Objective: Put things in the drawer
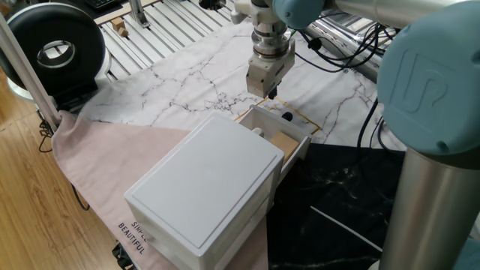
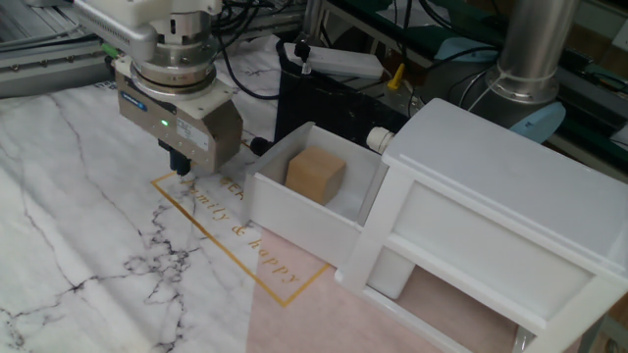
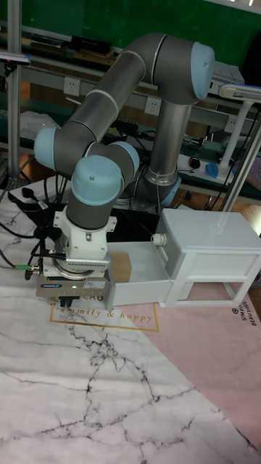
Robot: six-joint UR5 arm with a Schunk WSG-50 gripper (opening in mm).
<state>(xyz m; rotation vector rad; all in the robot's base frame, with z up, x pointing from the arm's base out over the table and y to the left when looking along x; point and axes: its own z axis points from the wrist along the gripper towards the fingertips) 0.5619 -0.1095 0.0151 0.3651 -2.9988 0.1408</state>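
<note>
Light-brown wood is showing inside the open drawer (image 2: 294,201): the small cube (image 2: 315,176) is sitting on the tray floor, toward the front, close to the front panel. In the tall fixed view only a brown corner of it is peeking out beside the arm. The drawer is standing pulled out from the white cabinet (image 2: 491,211), whose flat top is filling the middle of one fixed view.

Just beside the drawer's front end, the gripper (image 2: 183,171) is hanging over the marble-patterned tabletop (image 2: 69,226), above the gold-lined rectangle with its printed lettering (image 2: 221,211). Its dark fingertips are pointing down near the surface; from here I cannot tell whether they are parted or pressed together, and nothing is showing between them. A small green light is glowing on its body.

A pink cloth (image 1: 112,154) is lying under the cabinet, and a black round device (image 1: 52,49) is standing at the far corner.
</note>
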